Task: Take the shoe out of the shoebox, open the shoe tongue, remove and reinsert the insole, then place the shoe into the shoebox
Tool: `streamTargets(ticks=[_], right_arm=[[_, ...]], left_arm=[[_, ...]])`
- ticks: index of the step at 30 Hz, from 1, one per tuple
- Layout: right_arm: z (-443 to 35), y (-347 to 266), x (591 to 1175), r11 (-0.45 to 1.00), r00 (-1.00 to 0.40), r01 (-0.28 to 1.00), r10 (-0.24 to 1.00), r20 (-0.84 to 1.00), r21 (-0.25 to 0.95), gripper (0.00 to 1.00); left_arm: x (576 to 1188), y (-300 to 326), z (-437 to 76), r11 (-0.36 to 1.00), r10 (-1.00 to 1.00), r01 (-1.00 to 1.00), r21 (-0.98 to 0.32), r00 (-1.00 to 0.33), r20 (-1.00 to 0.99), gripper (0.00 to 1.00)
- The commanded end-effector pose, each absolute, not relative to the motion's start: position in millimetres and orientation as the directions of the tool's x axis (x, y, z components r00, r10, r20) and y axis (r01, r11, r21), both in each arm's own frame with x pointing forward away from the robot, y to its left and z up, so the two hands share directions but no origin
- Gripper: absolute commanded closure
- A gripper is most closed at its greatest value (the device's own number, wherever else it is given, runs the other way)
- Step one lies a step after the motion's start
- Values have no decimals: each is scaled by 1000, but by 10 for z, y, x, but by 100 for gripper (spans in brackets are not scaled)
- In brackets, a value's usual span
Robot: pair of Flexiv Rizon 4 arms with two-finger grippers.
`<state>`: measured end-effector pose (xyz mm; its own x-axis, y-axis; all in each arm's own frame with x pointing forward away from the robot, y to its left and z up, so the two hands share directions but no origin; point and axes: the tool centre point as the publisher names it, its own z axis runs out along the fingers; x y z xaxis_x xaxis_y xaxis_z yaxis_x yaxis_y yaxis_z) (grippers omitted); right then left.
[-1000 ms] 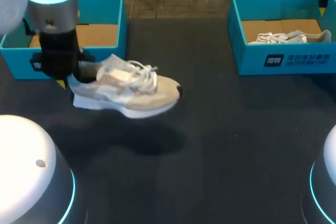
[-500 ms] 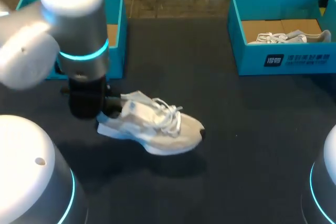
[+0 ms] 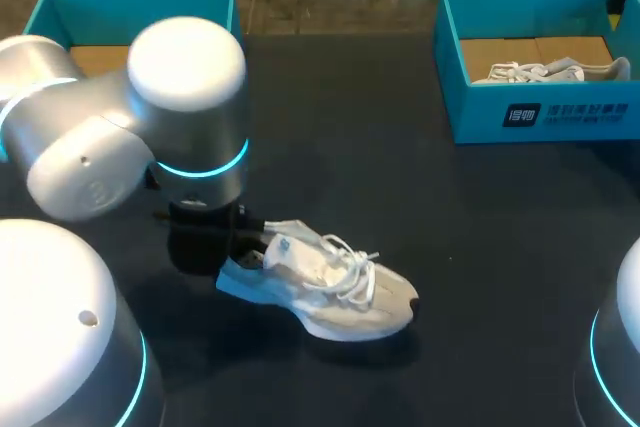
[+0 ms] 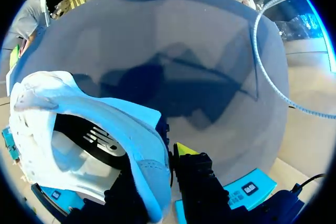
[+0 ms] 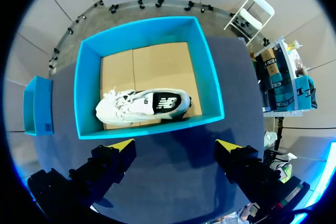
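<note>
- The shoe [image 3: 330, 282], pale beige and white with loose white laces, is held at its heel end, out on the open bench [image 3: 450, 327] near the front middle, with its toe pointed toward the robot's right.
- A dark shadow is seen right beneath the sole; whether the sole is touching the bench cannot be told.
- In the left wrist view the shoe [image 4: 79, 129] is seen from behind, and its light blue heel collar is clamped in the left pincer [image 4: 165, 156]: one yellow-tipped finger [image 4: 184, 149] is pressed against the outside of the collar, and the other is set inside the shoe's opening.
- In the head view that pincer is hidden under the wrist of the left arm [image 3: 150, 137], which is bent in from the left side and is lit by a cyan ring.
- The left shoebox [image 3: 60, 17], teal with a brown cardboard floor, is placed at the far left corner, well apart from the shoe.
- The right shoebox [image 3: 540, 112] is placed at the far right, and a second shoe [image 3: 550, 71] is set upright inside it.
- The right pincer [image 5: 173, 145] is held high with its fingers spread wide and nothing between them; the right shoebox [image 5: 84, 93] and the second shoe [image 5: 142, 106] are seen ahead of it.
</note>
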<state>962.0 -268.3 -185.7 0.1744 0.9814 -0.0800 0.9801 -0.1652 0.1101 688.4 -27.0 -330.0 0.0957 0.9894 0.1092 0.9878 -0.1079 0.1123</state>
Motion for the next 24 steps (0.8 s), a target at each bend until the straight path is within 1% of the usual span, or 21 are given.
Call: streamTargets(ticks=[1, 8, 17, 24], right_arm=[[-1859, -2685, 9621, -165, 175, 980, 981, -81, 110, 0], [-1859, -2685, 9621, -165, 175, 980, 981, -81, 110, 0], [-1859, -2685, 9621, -165, 175, 980, 981, -81, 110, 0], [-1859, -2685, 9621, -165, 175, 980, 981, -81, 110, 0]], left_arm=[[6905, -435, -3453, -110, 987, 988, 105, 96, 126, 100], [6814, -578, -3596, -120, 985, 988, 95, 107, 135, 100], [6892, -885, -3779, -114, 984, 991, 73, 103, 148, 100], [6898, -1025, -3848, -113, 983, 990, 81, 99, 153, 100]])
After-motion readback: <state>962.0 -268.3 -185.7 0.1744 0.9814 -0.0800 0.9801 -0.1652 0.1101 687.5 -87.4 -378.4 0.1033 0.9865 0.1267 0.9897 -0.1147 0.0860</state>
